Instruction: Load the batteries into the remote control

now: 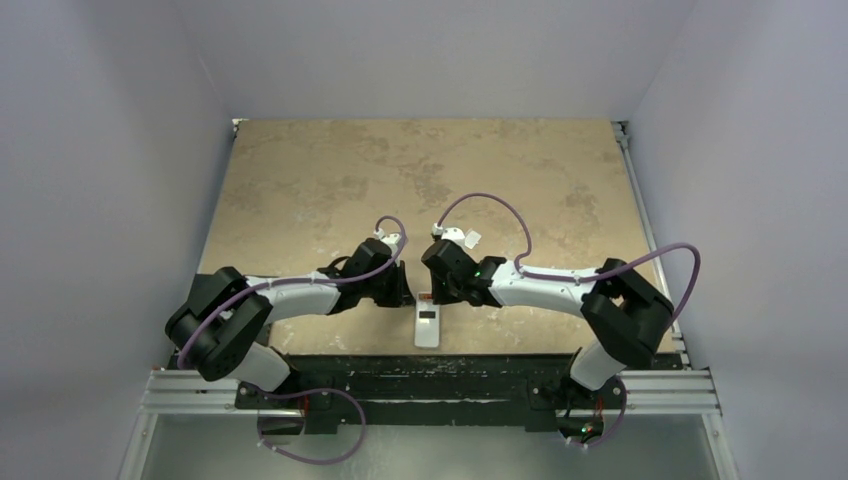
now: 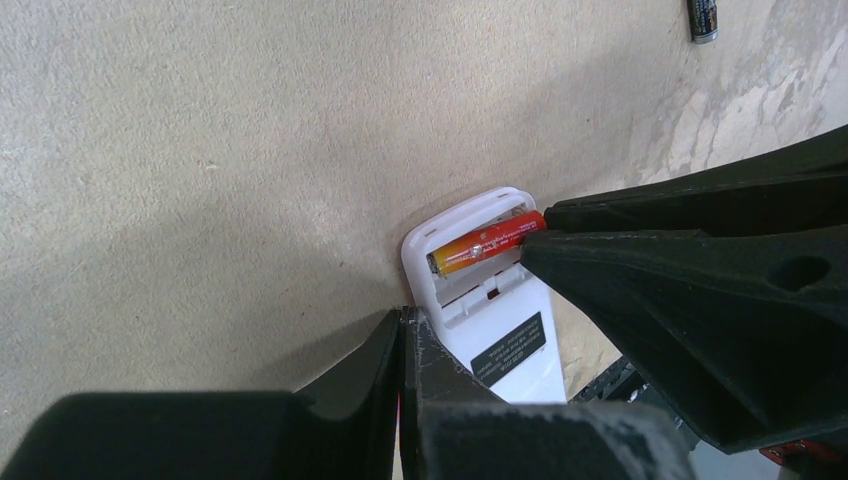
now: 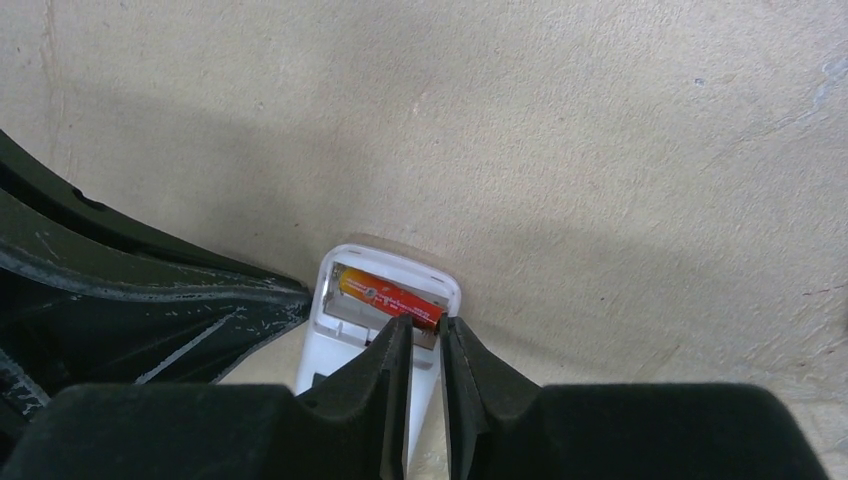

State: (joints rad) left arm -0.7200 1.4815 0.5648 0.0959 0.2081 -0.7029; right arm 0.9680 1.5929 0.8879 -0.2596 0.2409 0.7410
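Remote (image 1: 427, 328): we see it open at the table (image 1: 300, 180)'s near edge.
Red battery (image 3: 390, 295): inside it.
Black battery (image 2: 703, 20): loose on table.
Left gripper (image 2: 404, 318): fingers together.
Right gripper (image 3: 425, 330): grip, we cannot tell.

Overhead rear view of whole table (image 1: 330, 170); both wrist views close above the remote control (image 2: 490, 310)

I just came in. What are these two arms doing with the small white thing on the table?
They are loading batteries into the remote control, which lies with its back up and its battery compartment open. The right gripper has its fingers nearly closed on the red end of the reddish-orange battery, which sits tilted in the compartment, not yet flat. The left gripper, fingers closed, rests against the remote's side, apparently bracing it. The dark battery lies apart on the table, not yet loaded.
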